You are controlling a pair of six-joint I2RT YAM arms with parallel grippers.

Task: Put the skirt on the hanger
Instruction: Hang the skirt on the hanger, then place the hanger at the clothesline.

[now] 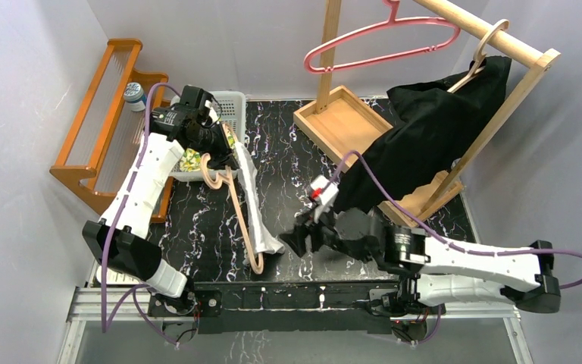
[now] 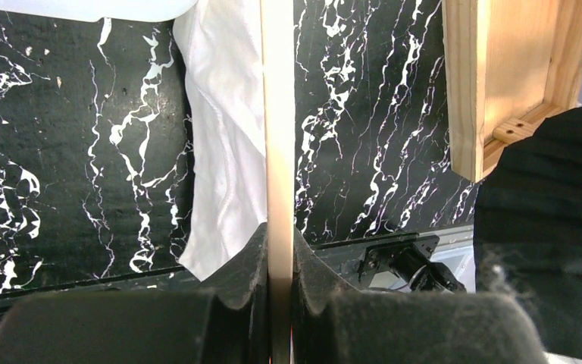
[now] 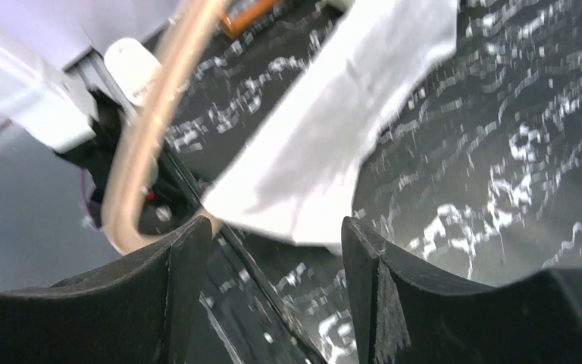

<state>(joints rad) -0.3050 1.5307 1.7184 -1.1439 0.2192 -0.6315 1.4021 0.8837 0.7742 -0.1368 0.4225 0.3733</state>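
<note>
Left wrist view: left gripper [image 2: 279, 254] is seen clamped on the wooden hanger [image 2: 278, 136], hook cut off. White skirt [image 2: 223, 152] is draped alongside, toward the worktop [image 2: 68, 152] near edge. Right gripper [image 3: 273, 250] is spread wide, empty; its view is blurred.

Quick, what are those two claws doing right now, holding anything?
Left gripper: shut on the wooden hanger.
Right gripper: open, holding nothing, close to the white skirt.

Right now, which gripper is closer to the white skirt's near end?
Right. The right gripper is open beside that end of the skirt; the left gripper grips the hanger at the far end.
</note>
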